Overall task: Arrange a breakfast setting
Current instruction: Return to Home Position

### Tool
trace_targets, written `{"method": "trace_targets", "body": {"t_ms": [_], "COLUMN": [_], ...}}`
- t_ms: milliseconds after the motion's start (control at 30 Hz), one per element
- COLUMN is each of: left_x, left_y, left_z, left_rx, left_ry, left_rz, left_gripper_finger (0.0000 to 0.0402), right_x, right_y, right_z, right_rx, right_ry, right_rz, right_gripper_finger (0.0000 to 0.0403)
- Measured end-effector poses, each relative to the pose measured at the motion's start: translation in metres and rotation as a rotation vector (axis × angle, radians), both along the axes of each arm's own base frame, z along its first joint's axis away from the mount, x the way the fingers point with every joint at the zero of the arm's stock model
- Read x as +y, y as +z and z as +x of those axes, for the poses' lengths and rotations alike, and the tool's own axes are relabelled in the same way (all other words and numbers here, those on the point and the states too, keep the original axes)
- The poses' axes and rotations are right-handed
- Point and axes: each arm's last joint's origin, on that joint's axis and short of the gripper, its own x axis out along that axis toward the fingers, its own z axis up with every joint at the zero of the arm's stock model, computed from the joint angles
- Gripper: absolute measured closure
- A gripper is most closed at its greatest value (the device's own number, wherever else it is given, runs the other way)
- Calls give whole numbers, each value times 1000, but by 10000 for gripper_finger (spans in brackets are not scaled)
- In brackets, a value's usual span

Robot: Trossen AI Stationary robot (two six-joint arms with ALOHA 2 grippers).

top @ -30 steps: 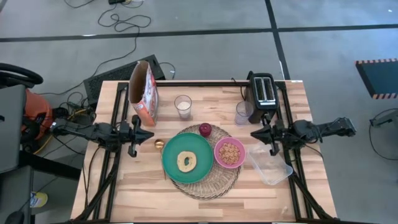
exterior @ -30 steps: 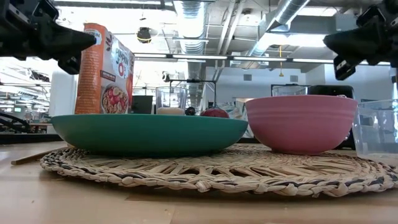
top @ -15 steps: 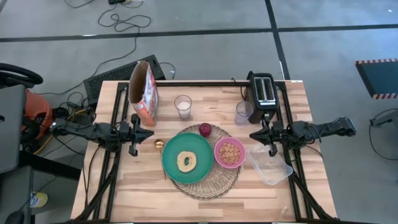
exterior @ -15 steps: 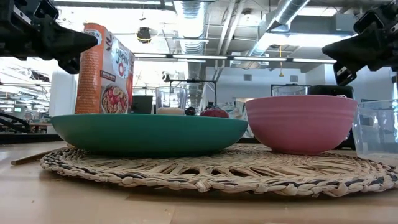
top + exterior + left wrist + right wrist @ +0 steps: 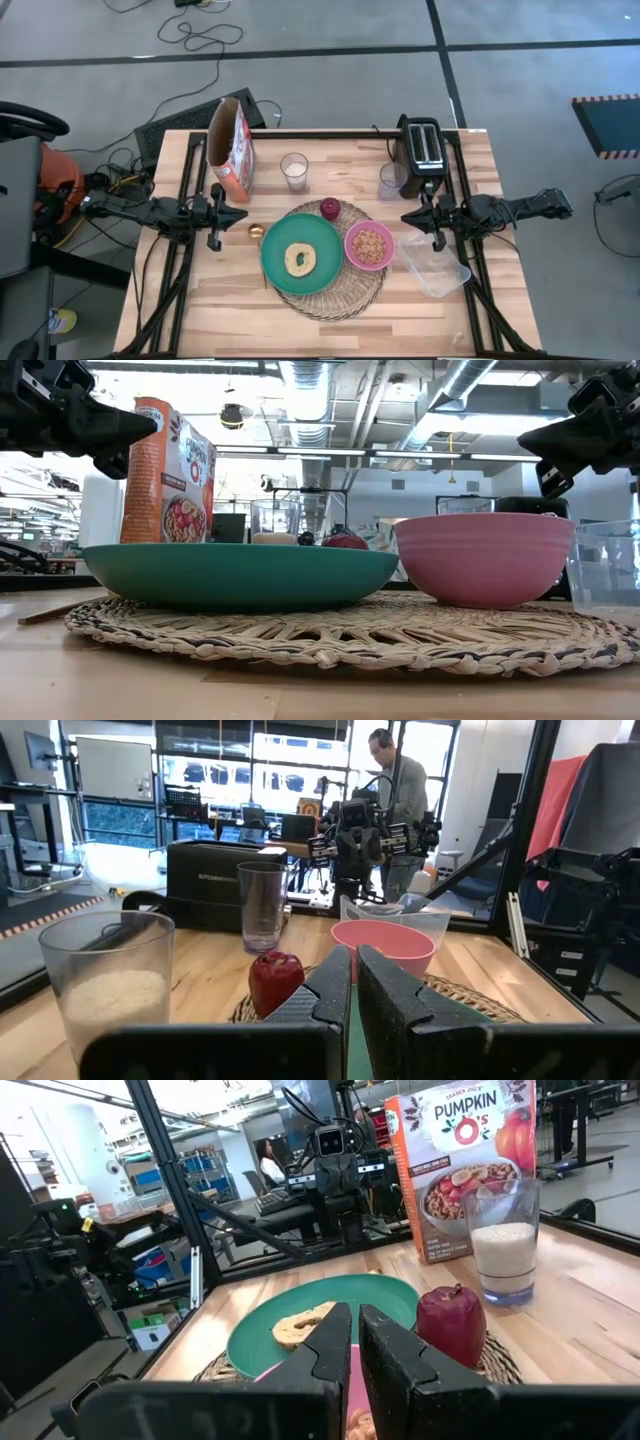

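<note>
You are looking at a setting that seems finished. The left tool (image 5: 243,216) is hovering closed and empty over the left part of the table (image 5: 200,310), and the cereal box (image 5: 230,148) is standing behind it. The gold spoon (image 5: 257,233) is lying just left of the teal plate (image 5: 275,262), which is carrying the bagel (image 5: 299,259) on the woven mat (image 5: 330,298). The glass of milk (image 5: 294,171) is standing behind the mat, the red apple (image 5: 329,208) is sitting on its far rim, and the pink bowl (image 5: 348,240) of cereal is resting beside the plate. The right tool (image 5: 405,215) is hanging closed and empty near the toaster (image 5: 421,145). By my judgement, only parking the arms is remaining. Most of the spoon's handle is showing along the plate's left edge, and I cannot tell whether the second glass (image 5: 390,182) is holding anything.
</note>
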Motion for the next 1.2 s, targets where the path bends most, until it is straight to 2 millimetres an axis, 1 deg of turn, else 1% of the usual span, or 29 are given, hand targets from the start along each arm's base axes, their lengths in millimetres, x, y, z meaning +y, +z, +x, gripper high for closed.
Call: {"method": "trace_targets", "body": {"t_ms": [1100, 1200], "left_x": [1, 1], "left_y": [0, -1], "left_z": [0, 1], "left_rx": [-4, 24], "left_ry": [8, 13], "left_rz": [-2, 5], "left_gripper_finger": [395, 395], "right_x": [0, 0], "right_y": [-1, -1], "right_z": [0, 0], "right_rx": [2, 2], "right_ry": [0, 1], "right_rz": [-2, -1], "right_gripper_finger": [350, 350]}}
